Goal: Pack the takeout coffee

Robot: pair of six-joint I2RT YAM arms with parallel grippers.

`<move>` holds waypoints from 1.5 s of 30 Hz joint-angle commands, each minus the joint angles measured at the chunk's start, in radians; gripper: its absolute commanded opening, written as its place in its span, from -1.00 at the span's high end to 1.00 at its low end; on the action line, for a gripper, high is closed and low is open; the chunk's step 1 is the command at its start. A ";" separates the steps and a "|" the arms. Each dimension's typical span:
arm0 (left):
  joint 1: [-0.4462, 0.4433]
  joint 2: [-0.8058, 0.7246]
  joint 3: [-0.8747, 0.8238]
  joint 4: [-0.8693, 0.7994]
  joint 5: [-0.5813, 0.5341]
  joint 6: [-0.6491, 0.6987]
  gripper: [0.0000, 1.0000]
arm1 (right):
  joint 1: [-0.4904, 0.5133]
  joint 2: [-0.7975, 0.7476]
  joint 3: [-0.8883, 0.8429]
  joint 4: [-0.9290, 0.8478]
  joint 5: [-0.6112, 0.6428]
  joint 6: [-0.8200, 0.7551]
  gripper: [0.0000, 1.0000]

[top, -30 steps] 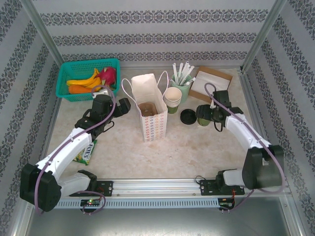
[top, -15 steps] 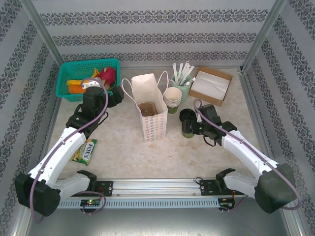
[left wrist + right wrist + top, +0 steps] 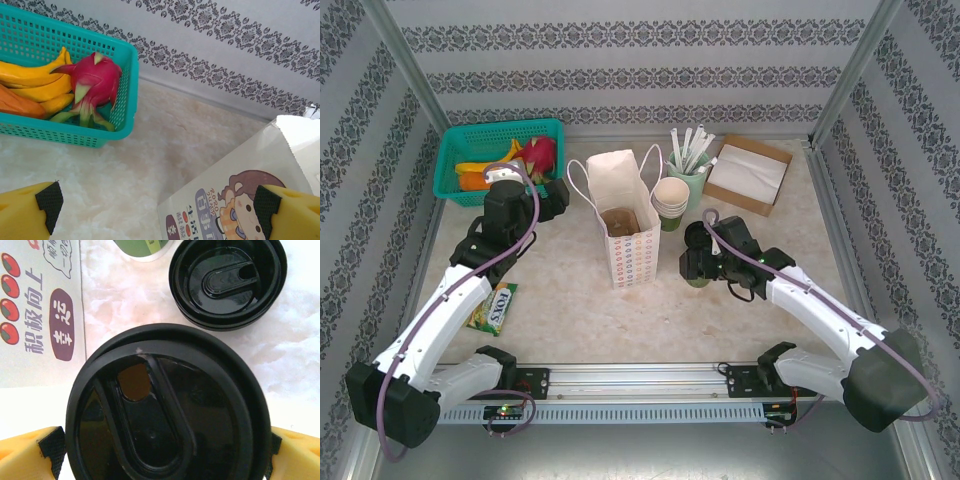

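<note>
Right claw (image 3: 160, 447) brackets the takeout coffee (image 3: 167, 405) mid-tabletop, beside the paper bag (image 3: 632, 250) (gripping or loose, I cannot tell); left claw (image 3: 155, 205) gapes wide.

We see the takeout coffee (image 3: 167, 410), a small cup standing upright, closed by a round black lid (image 3: 215, 390) whose sip hole shows brown. It stands just right of the paper bag (image 3: 625, 235), outside it.

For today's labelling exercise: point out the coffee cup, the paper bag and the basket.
coffee cup (image 3: 167, 407), right wrist view, middle of its black lid
paper bag (image 3: 635, 260), top view, printed front face
basket (image 3: 65, 131), left wrist view, front mesh wall
</note>
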 commanded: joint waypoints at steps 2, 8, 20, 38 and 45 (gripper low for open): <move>0.009 0.012 -0.012 0.012 0.011 0.007 -0.99 | 0.006 0.016 0.073 -0.092 0.009 -0.009 -0.96; 0.009 0.011 -0.012 0.008 0.021 -0.010 -0.99 | -0.003 0.086 0.151 -0.199 0.028 -0.016 -0.96; -0.069 0.023 -0.011 -0.003 0.019 -0.023 -0.99 | -0.018 0.269 0.338 -0.381 0.017 -0.061 -0.96; -0.104 0.054 -0.004 -0.024 -0.030 -0.005 -0.99 | -0.030 0.434 0.515 -0.549 -0.037 -0.044 -0.96; -0.106 0.055 0.000 -0.025 -0.046 0.013 -0.99 | -0.029 0.491 0.571 -0.620 -0.032 -0.039 -0.96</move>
